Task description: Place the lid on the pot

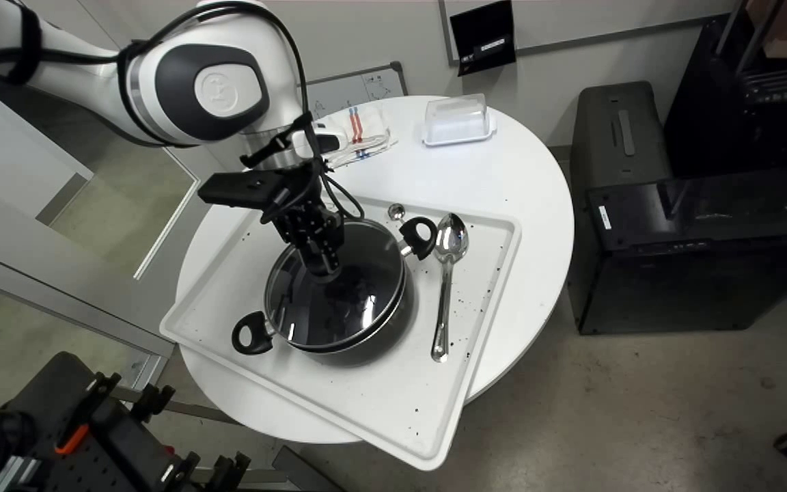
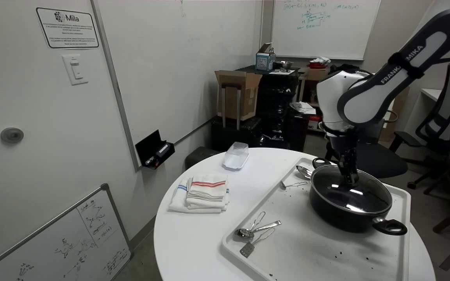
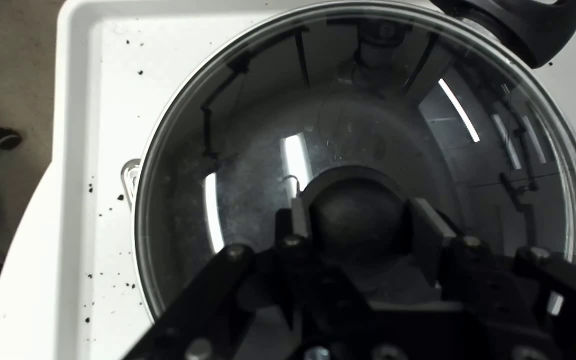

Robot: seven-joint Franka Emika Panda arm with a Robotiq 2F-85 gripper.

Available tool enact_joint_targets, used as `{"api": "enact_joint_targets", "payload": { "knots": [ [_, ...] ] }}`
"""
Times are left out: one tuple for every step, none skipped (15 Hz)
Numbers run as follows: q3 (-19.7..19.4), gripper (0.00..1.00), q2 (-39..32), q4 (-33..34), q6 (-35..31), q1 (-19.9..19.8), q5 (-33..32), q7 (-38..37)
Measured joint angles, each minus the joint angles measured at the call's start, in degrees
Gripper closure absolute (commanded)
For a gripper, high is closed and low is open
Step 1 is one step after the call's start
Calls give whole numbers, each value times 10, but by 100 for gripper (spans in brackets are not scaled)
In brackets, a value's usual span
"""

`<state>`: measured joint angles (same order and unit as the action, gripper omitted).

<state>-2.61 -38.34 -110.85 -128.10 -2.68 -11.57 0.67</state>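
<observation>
The clear glass lid (image 1: 359,294) with its metal rim lies over the black pot (image 1: 376,347), covering its mouth. In an exterior view the lid (image 2: 328,185) looks level, its rim meeting the rim of the pot (image 2: 336,214). In another angle a thin double edge shows at the front; I cannot tell whether there is a small gap. My gripper (image 1: 323,268) points down at the lid's centre. In the wrist view the two fingers of the gripper (image 3: 360,227) press on both sides of the dark round knob (image 3: 358,207). The pot's inside is dark through the glass.
The pot stands on a white tray (image 1: 380,417) on a round table. A large metal spoon (image 1: 451,239) and a small spoon (image 1: 397,212) lie beside it. Several utensils (image 2: 250,233) lie at a tray corner. Folded towels (image 2: 207,195) and a clear-covered dish (image 2: 236,157) stand beyond the tray.
</observation>
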Motion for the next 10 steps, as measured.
{"api": "enact_joint_targets", "payload": {
  "knots": [
    [0, 75, 0, 0, 0, -1, 1, 1],
    [0, 75, 0, 0, 1, -3, 2, 2],
    [0, 75, 0, -1, 1, -4, 4, 3],
    [0, 75, 0, -1, 1, -6, 5, 5],
    [0, 75, 0, -2, 1, -7, 5, 6],
    [-1, 75, -1, -2, 1, -9, 5, 6],
    [-1, 75, -2, -2, 1, -11, 5, 6],
    [-1, 75, -4, -2, 1, -13, 5, 6],
    [-1, 75, -4, -2, 1, -13, 5, 6],
    [-1, 75, -4, -2, 1, -13, 5, 6]
  ]
}}
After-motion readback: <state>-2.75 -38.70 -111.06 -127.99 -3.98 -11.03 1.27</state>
